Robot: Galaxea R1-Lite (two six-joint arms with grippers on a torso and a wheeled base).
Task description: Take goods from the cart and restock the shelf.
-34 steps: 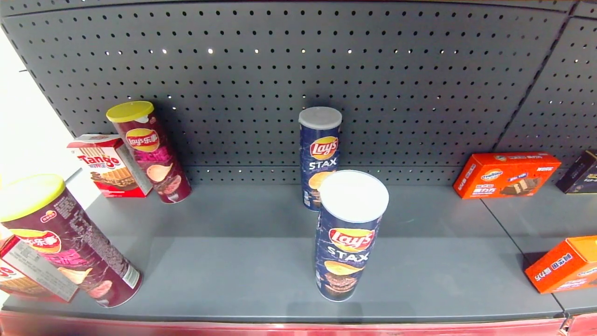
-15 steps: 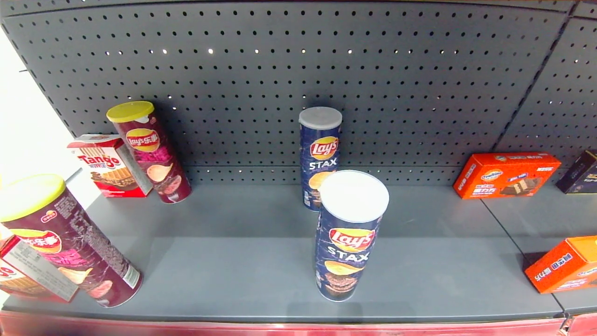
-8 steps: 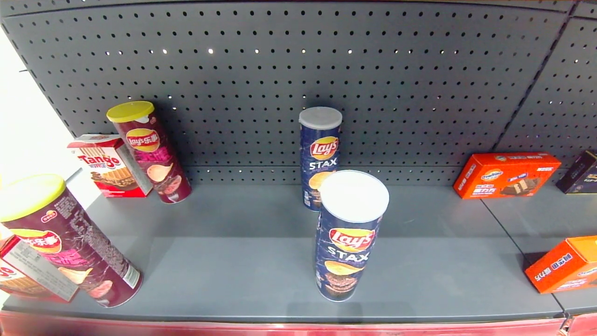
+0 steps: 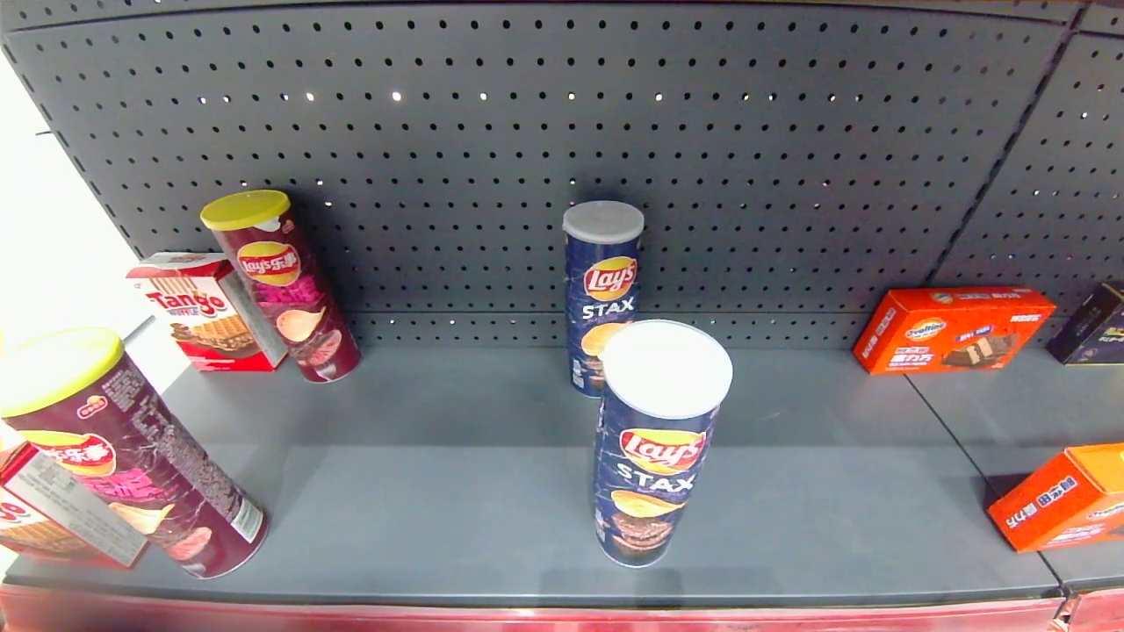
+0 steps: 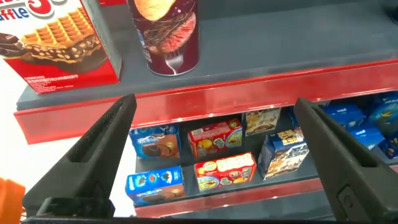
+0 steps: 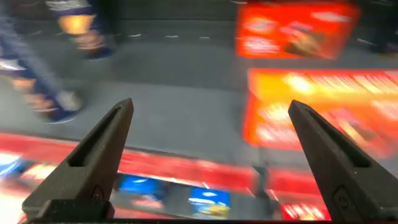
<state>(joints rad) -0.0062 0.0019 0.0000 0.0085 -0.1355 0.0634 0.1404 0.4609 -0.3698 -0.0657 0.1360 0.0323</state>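
Observation:
Two dark blue chip cans stand upright mid-shelf, one near the front [image 4: 654, 456] and one at the back [image 4: 602, 290], on the grey shelf [image 4: 439, 474]. My left gripper [image 5: 214, 102] is open and holds nothing; it hangs in front of the shelf's red edge [image 5: 217, 93], below a maroon can [image 5: 168, 31] and a waffle box [image 5: 56, 40]. My right gripper [image 6: 211, 104] is open and holds nothing too, facing the shelf between a blue can [image 6: 31, 81] and an orange box [image 6: 311, 106].
Two maroon yellow-lidded cans [image 4: 281, 285] [image 4: 123, 448] and two red waffle boxes [image 4: 206, 312] stand at the left. Orange boxes [image 4: 953, 326] [image 4: 1058, 509] and a dark box [image 4: 1093, 325] lie at the right. Bare shelf lies either side of the blue cans. A lower shelf holds several small boxes [image 5: 214, 140].

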